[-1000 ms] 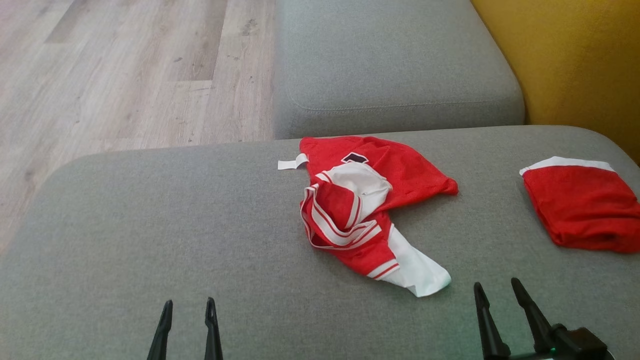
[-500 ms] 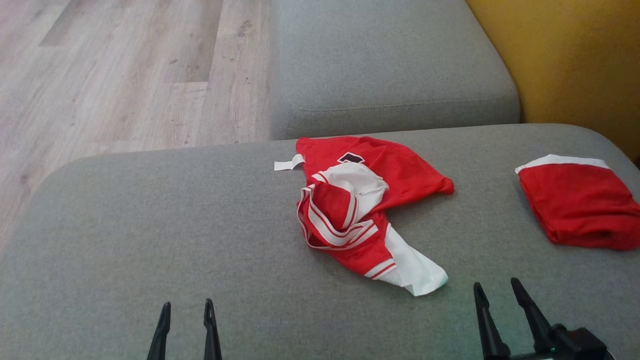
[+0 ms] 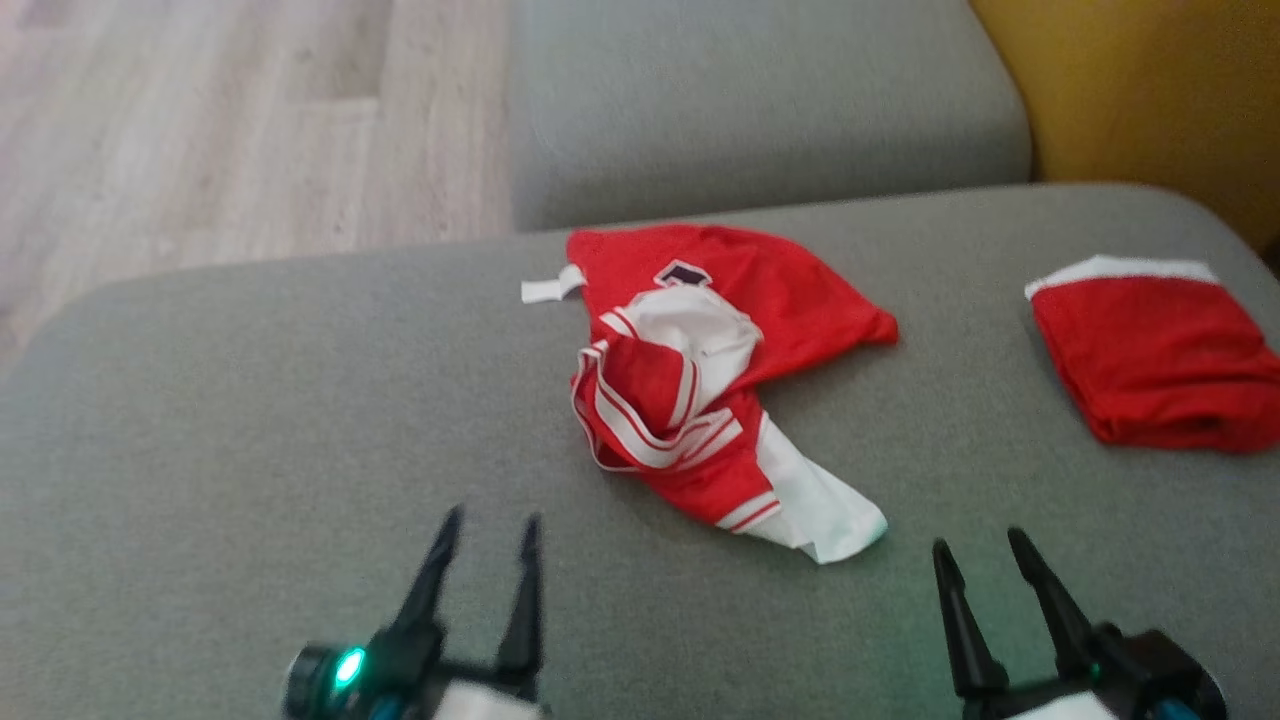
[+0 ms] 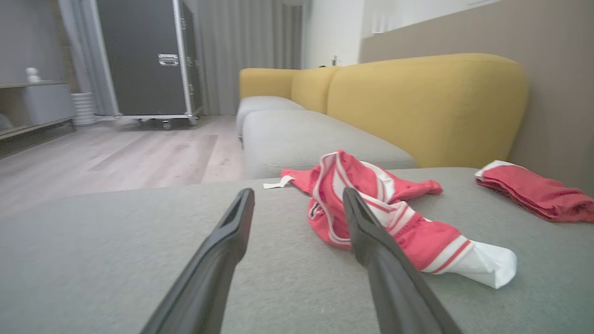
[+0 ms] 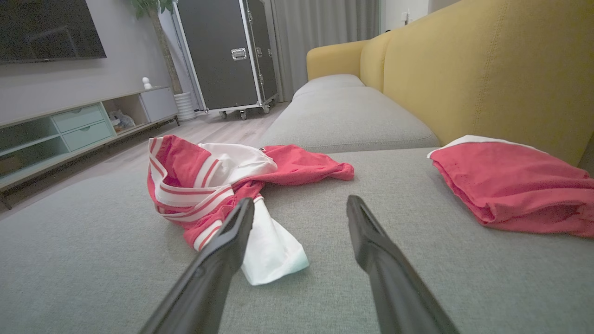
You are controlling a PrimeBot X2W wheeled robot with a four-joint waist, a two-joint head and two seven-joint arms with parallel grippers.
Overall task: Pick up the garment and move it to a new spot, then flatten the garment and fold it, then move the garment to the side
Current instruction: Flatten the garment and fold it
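A crumpled red garment (image 3: 700, 390) with white stripes and a white end lies on the grey cushion (image 3: 250, 420), right of its middle; the left wrist view has the garment (image 4: 371, 199) ahead and to the right, the right wrist view has the garment (image 5: 209, 181) ahead and to the left. My left gripper (image 3: 490, 520) hovers open over the cushion's near part, left of the garment and apart from it. At the lower right my right gripper (image 3: 975, 550) is open too, just right of the white end. Nothing sits between either pair of fingers.
A folded red piece with a white edge (image 3: 1160, 350) lies at the cushion's right side. Behind it rises the yellow sofa back (image 5: 487, 69). A second grey cushion (image 3: 760, 100) continues beyond, with wooden floor (image 3: 200, 130) to the left and a black wheeled case (image 4: 148, 60) far off.
My left arm has come forward and to the right, its wrist now in view. The head camera has shifted, so the whole scene sits higher. The garment lies as before.
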